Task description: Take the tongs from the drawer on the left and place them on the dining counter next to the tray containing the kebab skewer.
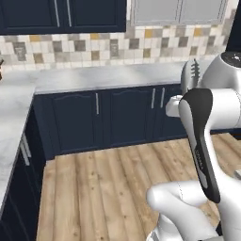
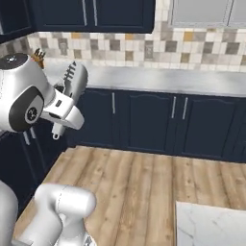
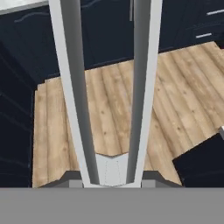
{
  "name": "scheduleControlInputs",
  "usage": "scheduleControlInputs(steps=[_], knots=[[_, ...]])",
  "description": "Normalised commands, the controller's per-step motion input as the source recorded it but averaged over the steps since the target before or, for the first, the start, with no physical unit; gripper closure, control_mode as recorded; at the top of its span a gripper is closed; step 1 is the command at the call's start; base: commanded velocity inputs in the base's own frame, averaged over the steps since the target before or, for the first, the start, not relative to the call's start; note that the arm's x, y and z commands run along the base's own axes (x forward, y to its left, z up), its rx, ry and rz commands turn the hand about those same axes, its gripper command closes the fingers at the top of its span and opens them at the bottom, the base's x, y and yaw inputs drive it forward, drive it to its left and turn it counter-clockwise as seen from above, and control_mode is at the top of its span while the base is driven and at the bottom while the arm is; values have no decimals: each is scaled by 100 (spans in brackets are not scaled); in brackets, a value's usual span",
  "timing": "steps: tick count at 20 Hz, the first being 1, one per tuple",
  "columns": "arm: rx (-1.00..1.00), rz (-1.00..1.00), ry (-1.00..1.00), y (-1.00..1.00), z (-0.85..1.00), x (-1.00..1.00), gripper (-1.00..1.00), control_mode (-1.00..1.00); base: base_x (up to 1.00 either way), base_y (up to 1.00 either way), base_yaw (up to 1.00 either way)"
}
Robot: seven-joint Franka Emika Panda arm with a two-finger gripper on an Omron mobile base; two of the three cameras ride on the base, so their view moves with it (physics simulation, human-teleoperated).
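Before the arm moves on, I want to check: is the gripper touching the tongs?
Touching. In the hand view the tongs rise from between the gripper fingertips, clamped at their hinge.

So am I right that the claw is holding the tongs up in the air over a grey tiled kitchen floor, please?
Not quite: the floor is light wooden planking, not grey tile, as the hand view shows between the two arms of the tongs. The rest stands: the claw holds the tongs up in the air, above the floor, in front of the navy cabinets.
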Motion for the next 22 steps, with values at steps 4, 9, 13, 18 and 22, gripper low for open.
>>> scheduleControlInputs(steps=[4,9,13,18,22], knots=[[0,0,0,0,0,0,100,100,92,26,-41],[0,0,0,0,0,0,100,100,80,33,-47],[0,0,0,0,0,0,100,100,49,32,-53],[0,0,0,0,0,0,100,100,18,22,-57],[0,0,0,0,0,0,100,100,6,14,-59]])
